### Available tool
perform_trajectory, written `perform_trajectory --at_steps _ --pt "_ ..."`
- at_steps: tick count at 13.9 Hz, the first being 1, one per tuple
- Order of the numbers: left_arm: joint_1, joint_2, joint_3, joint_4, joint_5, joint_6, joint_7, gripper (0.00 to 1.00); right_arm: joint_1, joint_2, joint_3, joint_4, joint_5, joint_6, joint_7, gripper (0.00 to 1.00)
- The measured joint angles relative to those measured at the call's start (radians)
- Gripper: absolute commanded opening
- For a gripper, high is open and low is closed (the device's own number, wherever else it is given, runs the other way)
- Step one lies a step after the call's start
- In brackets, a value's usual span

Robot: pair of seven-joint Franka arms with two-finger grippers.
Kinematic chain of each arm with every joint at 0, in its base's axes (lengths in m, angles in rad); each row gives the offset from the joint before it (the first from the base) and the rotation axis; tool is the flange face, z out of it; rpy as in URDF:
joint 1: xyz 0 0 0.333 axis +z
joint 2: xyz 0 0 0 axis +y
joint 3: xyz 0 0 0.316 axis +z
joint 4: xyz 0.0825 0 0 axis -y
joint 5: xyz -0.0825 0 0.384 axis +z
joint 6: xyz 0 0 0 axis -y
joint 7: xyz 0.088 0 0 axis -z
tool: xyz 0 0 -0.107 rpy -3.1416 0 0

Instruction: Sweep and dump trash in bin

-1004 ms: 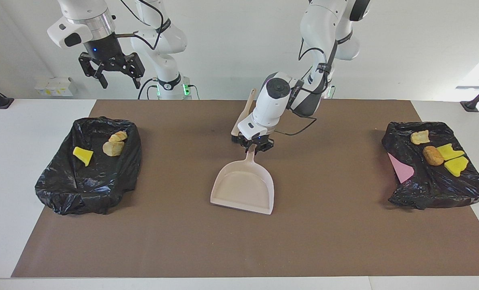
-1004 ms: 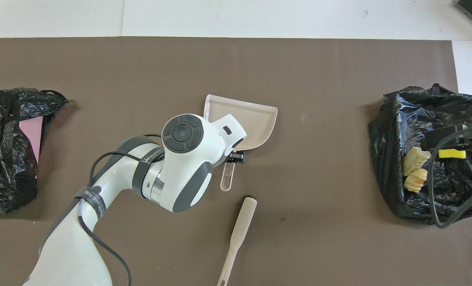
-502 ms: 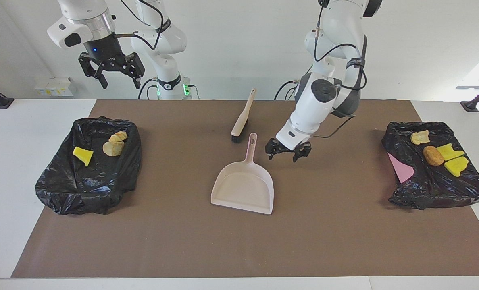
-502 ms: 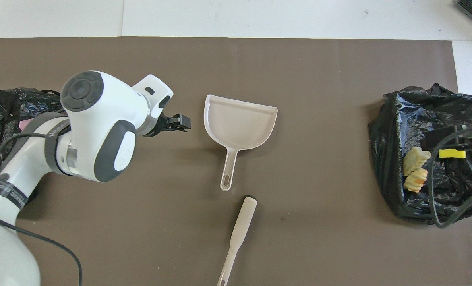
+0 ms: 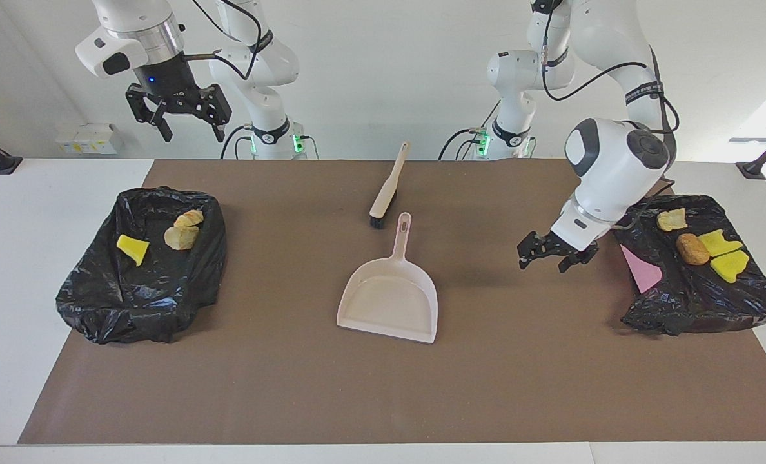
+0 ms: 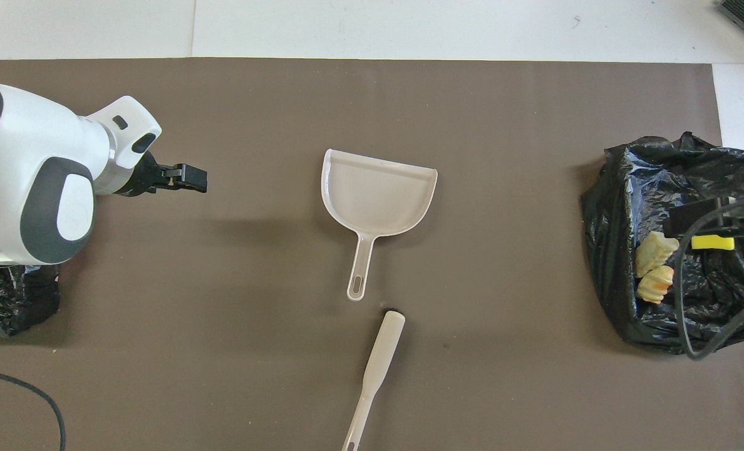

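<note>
Trash (image 5: 709,248) count: seven scraps, three yellow, four tan or brown.
Left gripper (image 5: 556,252) is held open beside four; right gripper (image 5: 178,118) is held open above three.

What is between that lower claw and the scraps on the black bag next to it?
Nothing visible. The left gripper hangs over bare mat beside the black bag at its own end of the table. The four scraps lie uncovered on top of that bag, with only its crumpled edge and a pink sheet toward the gripper.

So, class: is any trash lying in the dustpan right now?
No. The dustpan lies empty on the brown mat, and every scrap of trash sits in the two black-bagged bins.
</note>
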Motion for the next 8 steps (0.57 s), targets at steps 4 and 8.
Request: perform_trajectory --at_steps 4,8 --pt "0.041 -0.078 0.003 0.004 0.116 -0.074 0.031 1.00 0.000 0.000 0.000 0.000 0.000 0.000 0.000 1.00" --pt "0.064 -0.139 0.005 0.013 0.141 -0.159 0.031 1.00 0.000 0.000 0.000 0.000 0.000 0.000 0.000 1.00"
